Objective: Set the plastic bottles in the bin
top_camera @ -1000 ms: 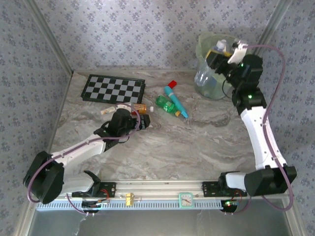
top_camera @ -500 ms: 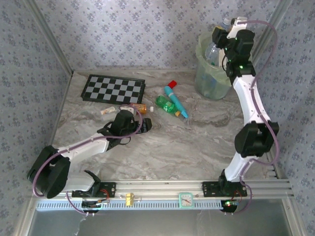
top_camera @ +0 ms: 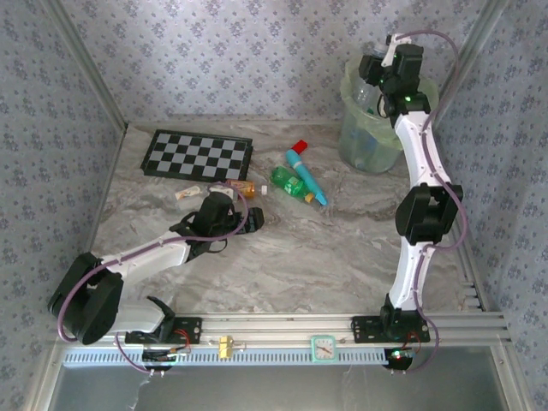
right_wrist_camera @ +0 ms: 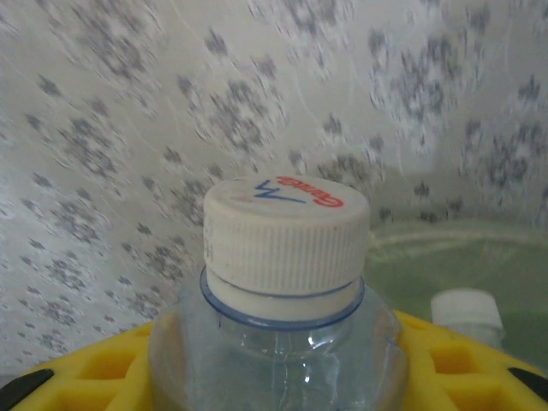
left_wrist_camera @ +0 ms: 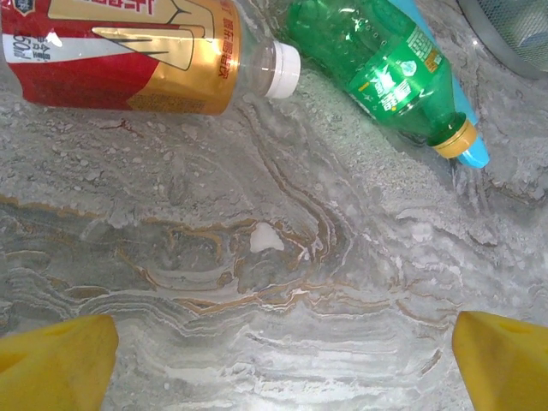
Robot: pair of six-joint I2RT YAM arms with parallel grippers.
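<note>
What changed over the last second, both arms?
Right end effector, shut on the white-capped clear bottle, moved farther out over the bin as the arm straightened. Left end effector edged right, stays open. Green bottle, orange-label bottle, chessboard unmoved.

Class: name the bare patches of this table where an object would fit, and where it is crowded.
Bare: the wide marble stretch between the left arm and right arm; also the strip between the teal tube and the bin. Crowded: orange-label bottle, green bottle and tube beside the checkerboard.

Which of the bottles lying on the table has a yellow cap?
The green bottle, beside the teal tube; the red-and-gold labelled bottle has a white cap.
</note>
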